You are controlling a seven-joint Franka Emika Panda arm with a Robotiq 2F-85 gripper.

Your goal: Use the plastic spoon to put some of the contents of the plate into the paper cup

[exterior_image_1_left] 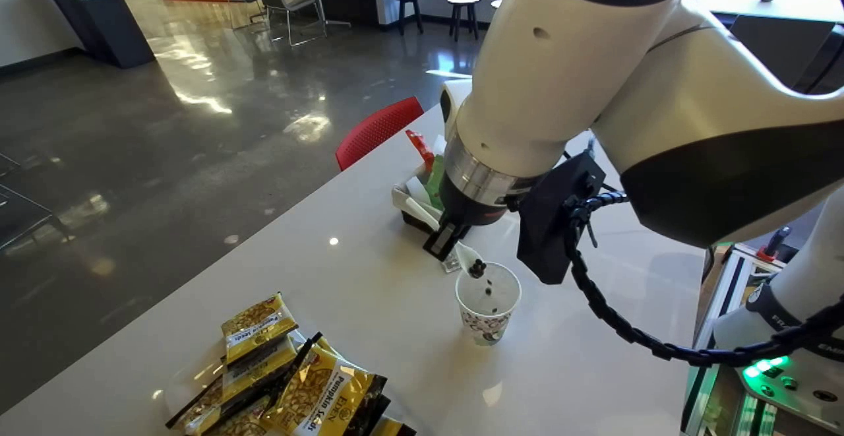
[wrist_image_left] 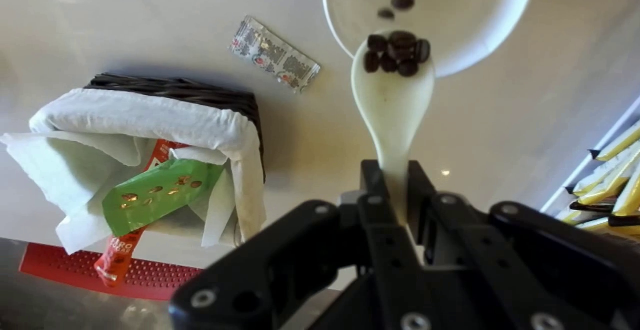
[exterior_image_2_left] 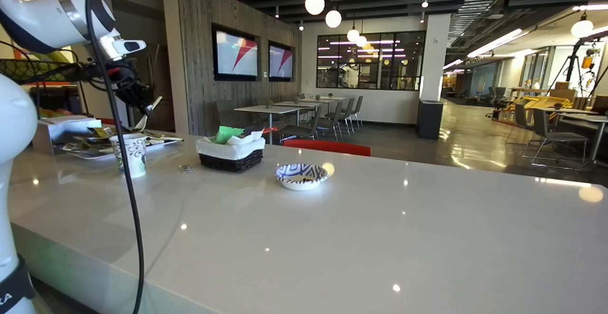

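A white plastic spoon (wrist_image_left: 392,103) is pinched by its handle in my gripper (wrist_image_left: 392,167), whose fingers are shut around it. The spoon's bowl tips down over the rim of the paper cup (wrist_image_left: 492,33), with several dark beans (wrist_image_left: 397,53) at its tip. In an exterior view, loose beans (exterior_image_1_left: 488,290) appear in mid-air or inside the cup; which cannot be told. The printed paper cup (exterior_image_1_left: 484,322) stands upright on the table below my gripper (exterior_image_1_left: 440,243). Farther along the table, the blue-patterned plate (exterior_image_2_left: 300,187) holds some dark contents, seen only in an exterior view.
A cloth-lined wicker basket (wrist_image_left: 245,133) with snack packets stands beside the cup. Between them lies a small silver sachet (wrist_image_left: 275,54). Yellow pumpkin seed packets (exterior_image_1_left: 323,390) are heaped on the cup's far side from the basket. A red chair (exterior_image_1_left: 379,129) borders the table edge.
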